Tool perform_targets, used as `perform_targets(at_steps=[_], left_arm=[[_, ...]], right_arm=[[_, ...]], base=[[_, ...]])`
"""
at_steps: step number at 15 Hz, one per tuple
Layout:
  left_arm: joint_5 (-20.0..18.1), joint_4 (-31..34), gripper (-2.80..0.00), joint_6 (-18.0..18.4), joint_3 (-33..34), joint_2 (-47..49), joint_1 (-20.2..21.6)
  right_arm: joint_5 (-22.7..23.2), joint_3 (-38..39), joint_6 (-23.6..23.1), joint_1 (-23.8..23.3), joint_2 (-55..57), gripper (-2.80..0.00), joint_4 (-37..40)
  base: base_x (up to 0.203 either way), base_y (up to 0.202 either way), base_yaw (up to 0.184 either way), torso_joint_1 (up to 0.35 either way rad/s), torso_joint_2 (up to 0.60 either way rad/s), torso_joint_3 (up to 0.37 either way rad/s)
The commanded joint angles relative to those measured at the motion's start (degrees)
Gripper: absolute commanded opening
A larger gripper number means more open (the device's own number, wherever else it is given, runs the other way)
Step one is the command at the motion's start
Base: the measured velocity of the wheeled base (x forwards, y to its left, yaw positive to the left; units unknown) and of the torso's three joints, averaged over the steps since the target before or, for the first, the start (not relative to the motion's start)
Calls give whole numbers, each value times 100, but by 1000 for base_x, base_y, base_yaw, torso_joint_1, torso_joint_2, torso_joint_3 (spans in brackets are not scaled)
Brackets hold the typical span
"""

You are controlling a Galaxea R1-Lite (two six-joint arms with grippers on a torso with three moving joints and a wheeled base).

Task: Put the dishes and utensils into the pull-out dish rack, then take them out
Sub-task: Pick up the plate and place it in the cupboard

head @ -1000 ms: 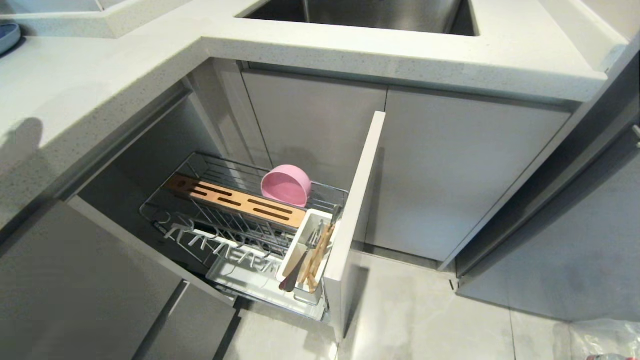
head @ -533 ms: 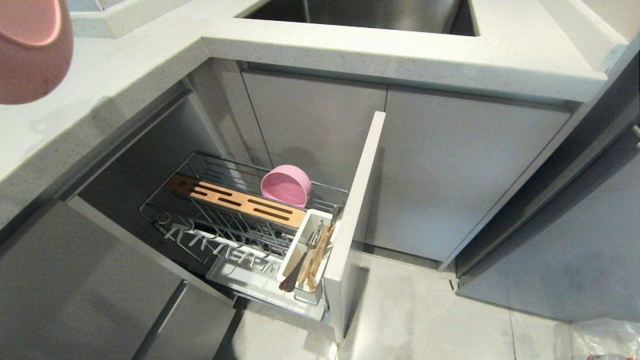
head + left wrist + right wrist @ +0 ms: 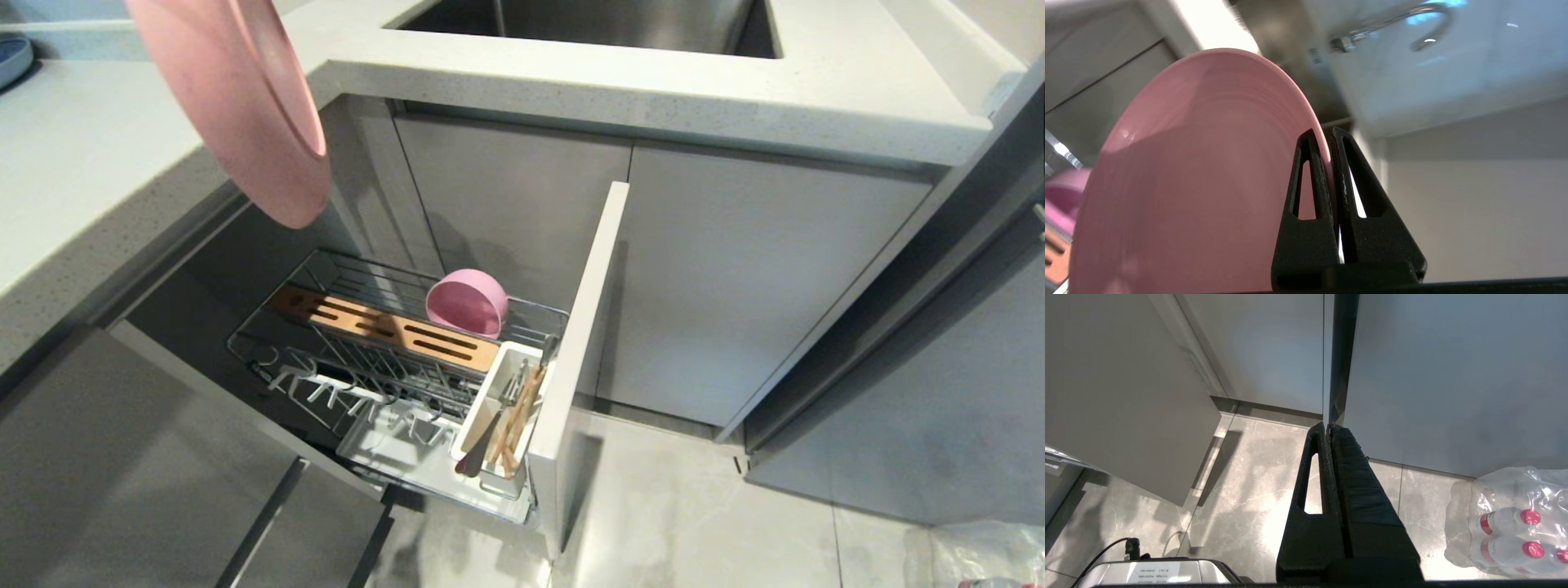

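The left gripper [image 3: 1330, 136] pinches the rim of the pink plate [image 3: 237, 106], one finger on each face, jaws closed on it. In the head view the plate hangs on edge, tilted, at the upper left, above the counter [image 3: 90, 163] edge and over the open cabinet; the gripper itself is outside that view.

Below, the rack [image 3: 392, 359] is pulled out beside its pale front panel [image 3: 580, 359]. The pink bowl [image 3: 467, 303] lies on its side in the wire basket, just behind the slotted wooden strip [image 3: 384, 327] and near the panel. The white caddy [image 3: 490, 416] stands at the rack's front corner, against the panel, with the chopsticks [image 3: 518, 420] and the dark fork [image 3: 482, 445] leaning inside it. A white drip tray [image 3: 392, 445] shows under the wires. The plate is well apart from the rack, higher up.

The right gripper [image 3: 1329, 426] hangs parked, fingers pressed together and holding nothing, pointing about level toward the cabinet fronts near a pack of bottles [image 3: 1506, 522].
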Motion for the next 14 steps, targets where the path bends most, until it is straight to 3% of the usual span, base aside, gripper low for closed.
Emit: perform_targets(at_steps=[1, 3, 5, 7, 10, 14], left_arm=[[348, 6, -280, -117, -1, 514, -44], [801, -8, -280, -386, -22, 915, -136], [1062, 6, -280, -905, -18, 1283, -237], [1468, 9, -280, -1103, 43, 1550, -247], [1603, 31, -280, -1548, 300, 1786, -75], [1740, -5, -280, -1767, 360, 2159, 115]], right_arm=[[0, 9, 7, 1, 0, -280, -1], [0, 9, -1, 1, 0, -280, -1], [0, 9, 4, 1, 0, -280, -1], [0, 9, 6, 1, 0, -280, -1], [0, 9, 6, 1, 0, -280, -1], [0, 9, 8, 1, 0, -280, -1]], base=[[0, 0, 0, 0, 0, 0], [0, 0, 0, 0, 0, 0], [0, 0, 0, 0, 0, 0], [0, 0, 0, 0, 0, 0], [0, 0, 0, 0, 0, 0], [0, 0, 0, 0, 0, 0]])
